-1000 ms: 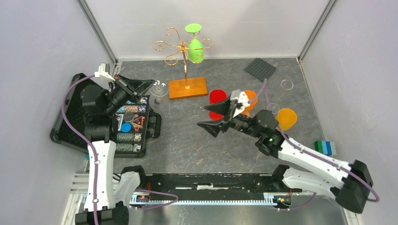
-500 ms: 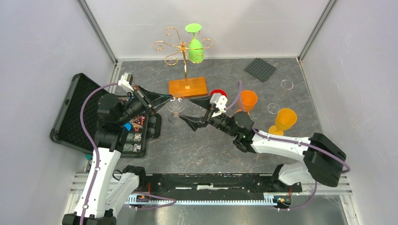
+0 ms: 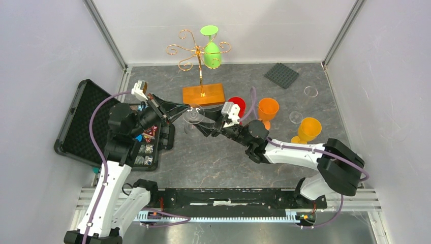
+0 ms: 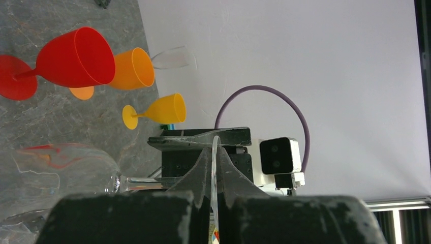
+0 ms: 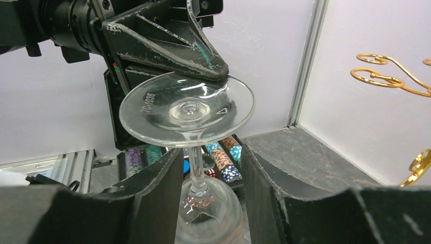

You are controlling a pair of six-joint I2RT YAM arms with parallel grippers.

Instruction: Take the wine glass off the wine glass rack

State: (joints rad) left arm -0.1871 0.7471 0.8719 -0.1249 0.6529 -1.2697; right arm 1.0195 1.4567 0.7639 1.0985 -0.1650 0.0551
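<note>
One clear wine glass (image 3: 192, 116) is being handed over: its foot (image 5: 189, 109) is clamped by the left gripper (image 4: 214, 168), its stem (image 5: 196, 165) straddled by the right gripper (image 5: 209, 158), jaws parted, whose closure is needed next.

The rack (image 3: 198, 51) is gleaming gold over its orange-brown base (image 3: 204, 95), and the green glass (image 3: 212, 53) on it is glowing lime. The clear glass (image 5: 186, 109) is showing no tint, only white glints. A red goblet (image 4: 76, 57), an orange goblet (image 4: 133, 68) and a yellow goblet (image 4: 165, 108) are shining plain and unpatterned. The table (image 3: 213, 157) is showing dark grey with pale marbling. The case (image 3: 81, 117) is showing black, its chips (image 5: 226, 170) striped blue, purple or orange with white. The cable (image 4: 264, 96) is showing purple.
</note>
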